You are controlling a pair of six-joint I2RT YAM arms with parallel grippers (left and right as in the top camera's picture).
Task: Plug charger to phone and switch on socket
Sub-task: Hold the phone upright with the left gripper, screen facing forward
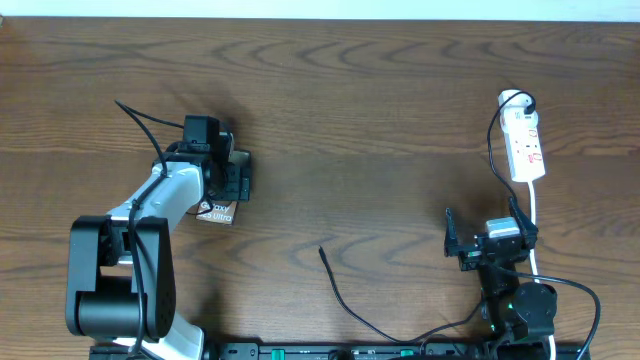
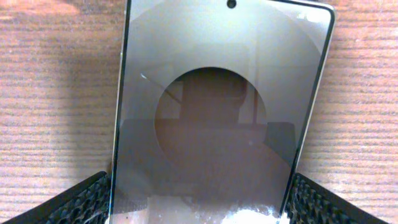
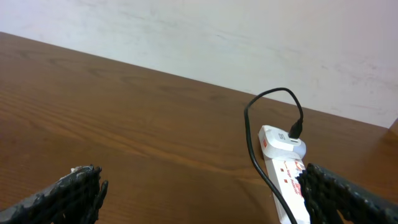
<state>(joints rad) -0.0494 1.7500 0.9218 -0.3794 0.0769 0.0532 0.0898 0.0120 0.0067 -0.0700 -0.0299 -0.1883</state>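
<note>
The phone (image 1: 216, 212) lies flat on the table under my left gripper (image 1: 228, 178); only its lettered end shows in the overhead view. In the left wrist view its glossy dark face (image 2: 217, 93) fills the frame, and my left gripper (image 2: 199, 202) has a finger pressed against each long edge. The charger is a thin black cable whose free tip (image 1: 322, 250) lies on the table at centre. The white socket strip (image 1: 525, 145) lies at the far right, with a black plug in its far end (image 3: 295, 131). My right gripper (image 1: 487, 232) is open and empty, just short of the strip (image 3: 283, 171).
The strip's white cord (image 1: 536, 215) runs down past the right arm. The black cable (image 1: 375, 328) trails to the table's front edge. A pale wall (image 3: 249, 37) stands behind the table's far edge.
</note>
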